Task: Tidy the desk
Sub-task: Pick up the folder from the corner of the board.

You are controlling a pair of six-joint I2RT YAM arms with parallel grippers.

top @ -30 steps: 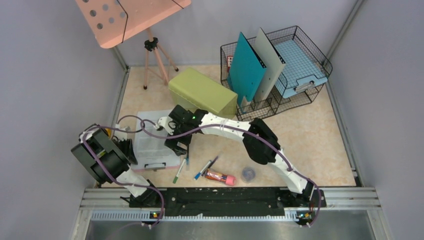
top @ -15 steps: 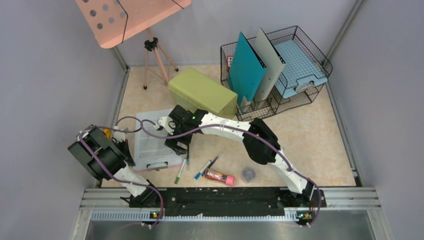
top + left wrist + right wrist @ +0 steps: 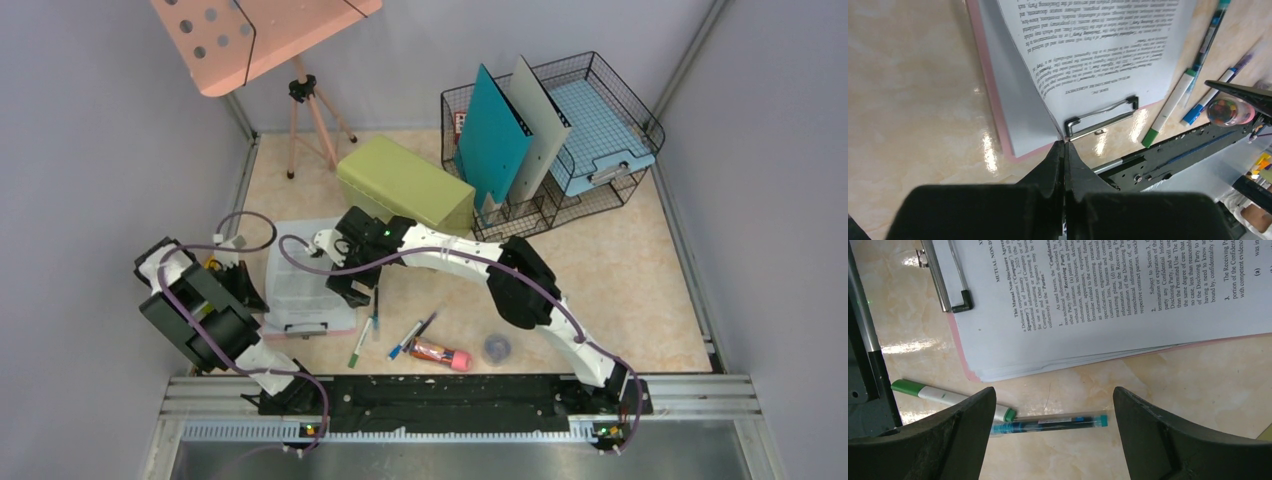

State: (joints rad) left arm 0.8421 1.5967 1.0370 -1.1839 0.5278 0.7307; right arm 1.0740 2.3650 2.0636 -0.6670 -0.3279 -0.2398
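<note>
On the beige marble desk [image 3: 620, 280] lies a pink clipboard [image 3: 310, 285] holding printed sheets under a metal clip [image 3: 1103, 116]. My left gripper [image 3: 1064, 143] is at the clipboard's near left corner [image 3: 258, 292], shut with its tips pinching the corner of the top sheet [image 3: 1098, 55], which rises toward them. My right gripper [image 3: 1054, 390] hovers open by the clipboard's right edge [image 3: 358, 290]. A teal pen [image 3: 1048, 423] lies on the desk between its fingers, touching neither. A green-capped marker [image 3: 943, 396] lies beside the pen.
Two more pens [image 3: 412, 336], a candy tube [image 3: 440, 353] and a small dark disc [image 3: 497, 347] lie near the front rail. An olive box [image 3: 405, 185], a wire rack with folders [image 3: 560, 130] and a pink stand on a tripod [image 3: 310, 110] stand behind.
My left gripper has shut at the clipboard's corner and has risen a little. The right arm has shifted slightly left, still open.
</note>
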